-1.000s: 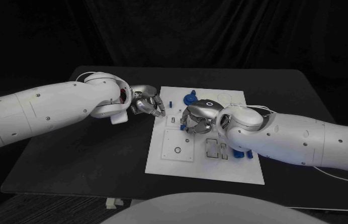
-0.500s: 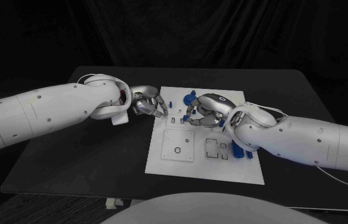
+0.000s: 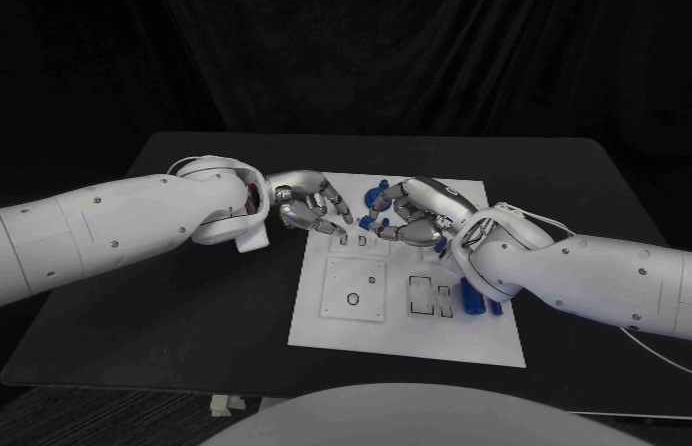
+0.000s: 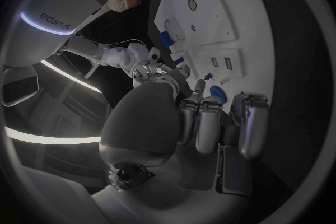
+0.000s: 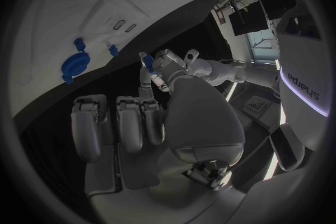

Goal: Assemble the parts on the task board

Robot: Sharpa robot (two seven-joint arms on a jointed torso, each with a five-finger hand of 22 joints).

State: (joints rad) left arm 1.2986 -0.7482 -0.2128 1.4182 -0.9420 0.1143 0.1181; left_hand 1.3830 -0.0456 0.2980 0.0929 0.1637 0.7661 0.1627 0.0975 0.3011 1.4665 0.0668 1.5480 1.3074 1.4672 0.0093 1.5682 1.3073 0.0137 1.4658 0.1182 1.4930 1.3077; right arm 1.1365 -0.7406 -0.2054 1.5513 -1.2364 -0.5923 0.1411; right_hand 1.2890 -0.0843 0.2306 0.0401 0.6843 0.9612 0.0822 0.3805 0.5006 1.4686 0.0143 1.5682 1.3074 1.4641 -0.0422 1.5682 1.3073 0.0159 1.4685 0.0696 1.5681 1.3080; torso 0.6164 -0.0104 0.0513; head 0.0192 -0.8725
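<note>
The head camera looks down on the task board; both wrist cameras see it close.

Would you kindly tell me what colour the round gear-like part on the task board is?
Blue; the gear-like part shows best in the right wrist view.

The task board looks like smooth white plastic with a matt face; a raised square plate on its near left side has the same finish. The parts, such as the round blue piece and the upright blue pieces at the right edge of the board, seem moulded plastic with a slight shine. The table is black and matt. Both arms have glossy white plastic shells. The left hand and the right hand look like silver metal, smooth, with bright reflections. Behind the table hangs a black cloth curtain, matt and folded.
</note>
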